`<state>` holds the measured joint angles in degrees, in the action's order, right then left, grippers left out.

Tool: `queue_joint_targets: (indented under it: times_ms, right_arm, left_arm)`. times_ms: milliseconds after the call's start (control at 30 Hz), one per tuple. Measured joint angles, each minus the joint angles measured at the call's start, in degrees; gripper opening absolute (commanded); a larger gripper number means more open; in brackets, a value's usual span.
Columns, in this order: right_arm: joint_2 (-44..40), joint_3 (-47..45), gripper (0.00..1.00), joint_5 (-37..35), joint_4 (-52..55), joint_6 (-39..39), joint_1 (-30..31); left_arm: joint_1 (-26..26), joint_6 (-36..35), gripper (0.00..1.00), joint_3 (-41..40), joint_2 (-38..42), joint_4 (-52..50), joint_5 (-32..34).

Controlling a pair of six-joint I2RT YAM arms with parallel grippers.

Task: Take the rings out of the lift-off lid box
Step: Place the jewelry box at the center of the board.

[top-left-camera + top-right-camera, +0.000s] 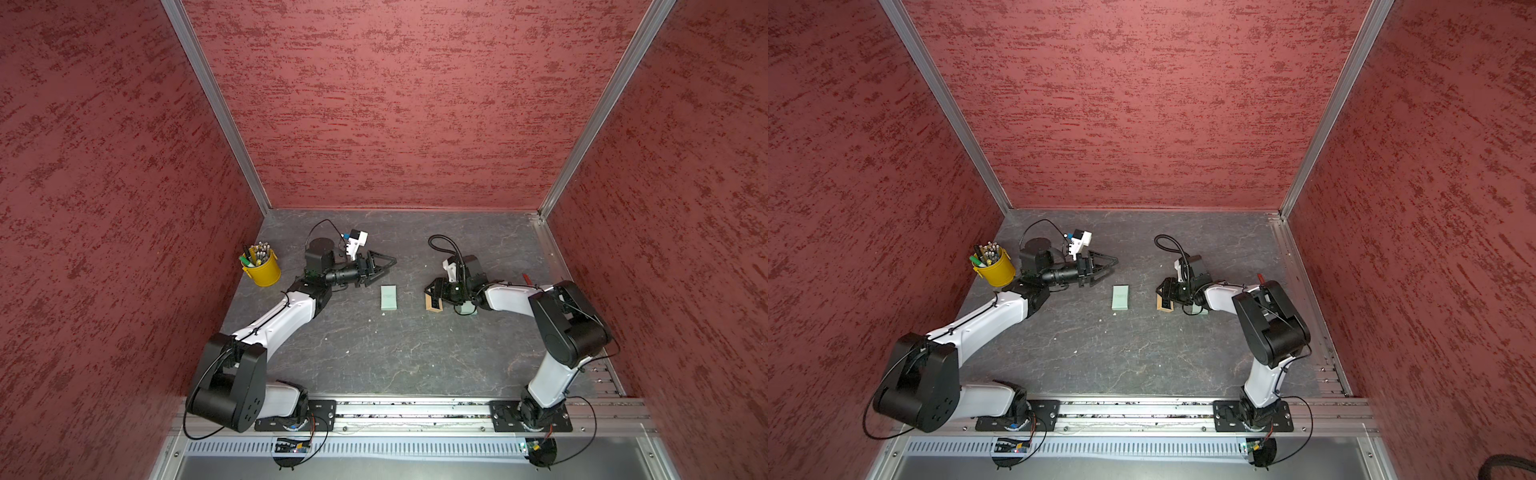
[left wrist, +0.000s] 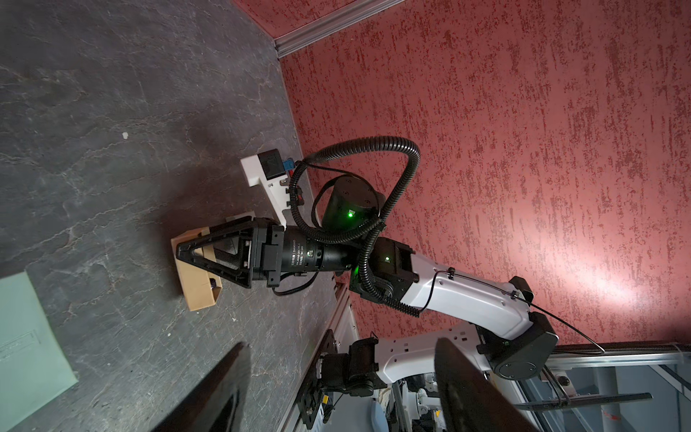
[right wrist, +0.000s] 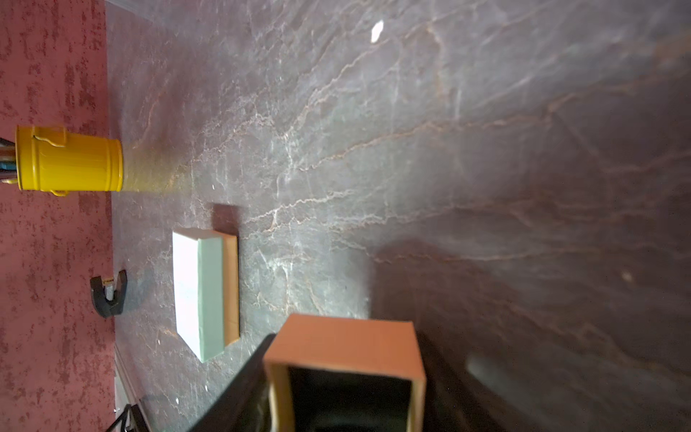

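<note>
Our right tool [image 2: 192, 258] is straddling the open tan box [image 3: 344, 336], with one finger lying against a side wall. Whether it is gripping or letting go, we cannot tell. We are judging that it is steadying the box on the tabletop [image 1: 374, 353] so that the dark inside can be reached. We are not making out the rings anywhere; that dark inside is hiding whatever it holds. A mint-green piece [image 1: 469, 309] under the right arm is probably the lid, parked clear of the opening. Our left tool [image 1: 390, 266] is hovering wide and empty just beyond the closed mint-green box [image 1: 388, 296], apart from the work, we are guessing so as not to crowd it.
</note>
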<state>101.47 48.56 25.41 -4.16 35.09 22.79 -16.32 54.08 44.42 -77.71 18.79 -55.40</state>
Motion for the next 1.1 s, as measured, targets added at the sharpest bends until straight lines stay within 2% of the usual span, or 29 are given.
queue_joint_targets:
  times_ms: [133,267,500,733,1100]
  right_arm:
    - [-0.6,0.8,0.72,0.1,1.3,0.1,0.0]
    - [-3.3,3.1,0.67,-0.6,6.6,-2.0,0.0]
    - [-7.5,4.9,0.37,-6.9,13.2,-8.2,0.1]
    - [-7.8,-0.4,0.23,-9.3,14.9,-10.0,0.1]
    - [-7.8,-2.7,0.20,-7.0,15.3,-9.2,3.8]
  left_arm:
    - [-0.2,-1.3,0.78,0.0,0.0,-2.1,0.2]
    - [-1.4,-3.5,0.78,0.6,-1.0,-6.3,0.7]
    - [-6.4,-9.9,0.71,6.0,-3.5,-18.6,6.6]
    - [-10.1,-12.1,0.66,7.2,-5.5,-22.7,11.0]
    - [-10.4,-12.6,0.65,7.2,-6.6,-25.2,13.9]
